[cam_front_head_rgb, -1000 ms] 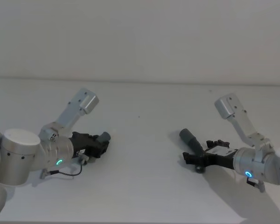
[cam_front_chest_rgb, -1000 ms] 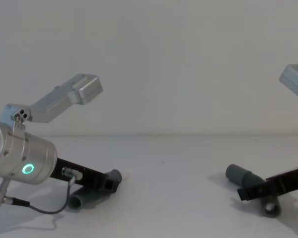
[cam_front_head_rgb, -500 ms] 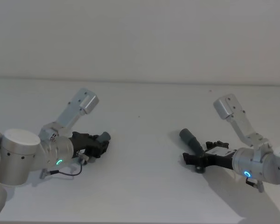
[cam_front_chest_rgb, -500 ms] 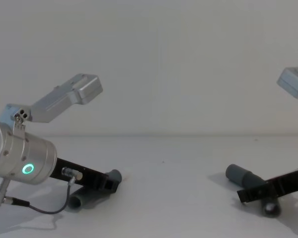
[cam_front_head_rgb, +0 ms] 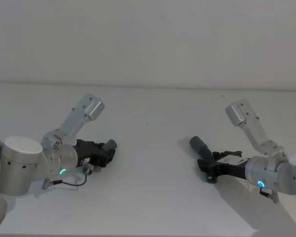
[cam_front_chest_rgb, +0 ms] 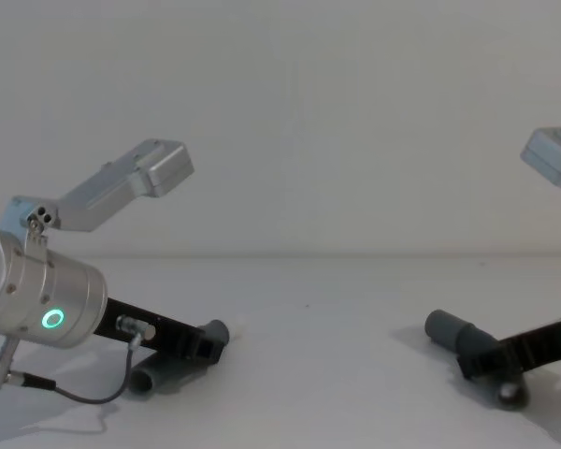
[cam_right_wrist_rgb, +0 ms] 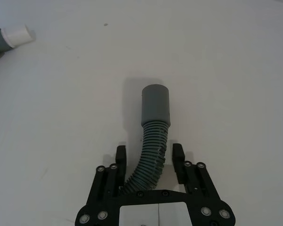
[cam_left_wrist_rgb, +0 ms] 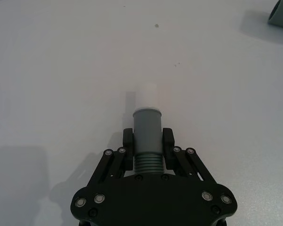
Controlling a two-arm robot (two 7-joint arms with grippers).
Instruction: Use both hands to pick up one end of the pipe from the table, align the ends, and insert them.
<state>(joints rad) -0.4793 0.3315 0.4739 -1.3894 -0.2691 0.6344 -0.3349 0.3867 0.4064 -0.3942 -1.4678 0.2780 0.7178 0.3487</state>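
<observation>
The plain matte white table carries both halves, well apart. Toward its left edge the black two-finger left gripper pinches the dark-grey ribbed white-tipped hose piece by the rear of its smooth collar, the pale white spigot poking forward. Toward the right edge the black right gripper is spread, straddling the curved grey ribbed cuffed hose piece without touching it, its wide smooth cuff pointing ahead. I'd worry that closing on that bend rolls or twists the hose, leaving cuff and spigot off-axis so they jam.
</observation>
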